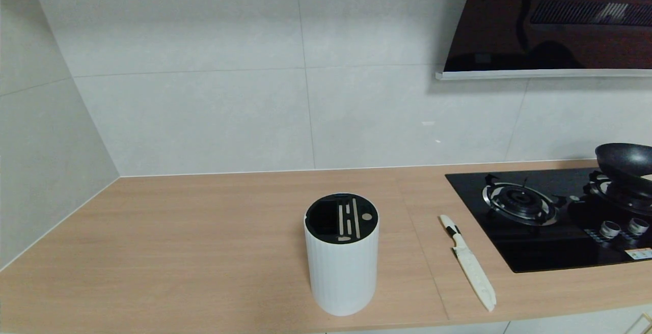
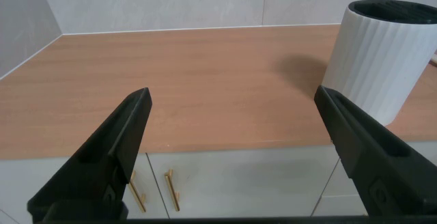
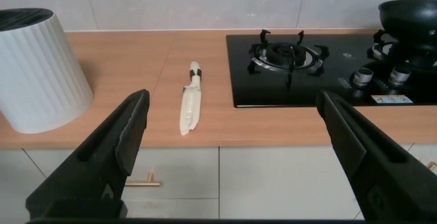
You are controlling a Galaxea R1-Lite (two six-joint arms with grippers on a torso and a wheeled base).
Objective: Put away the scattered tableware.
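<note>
The white knife (image 1: 467,262) lies flat on the wooden bench (image 1: 204,232), between the upright white ribbed holder (image 1: 342,268) and the black hob (image 1: 535,245), touching neither, its handle toward the wall. The left pincer (image 2: 232,108) hangs before the bench's front edge near the holder, and the right pincer (image 3: 232,104) hangs before the knife. Both are spread wide and empty. We see 1 small label (image 1: 641,253) on the hob's front corner, its print too small to read. A dark pan (image 1: 624,161) sits on a burner.
</note>
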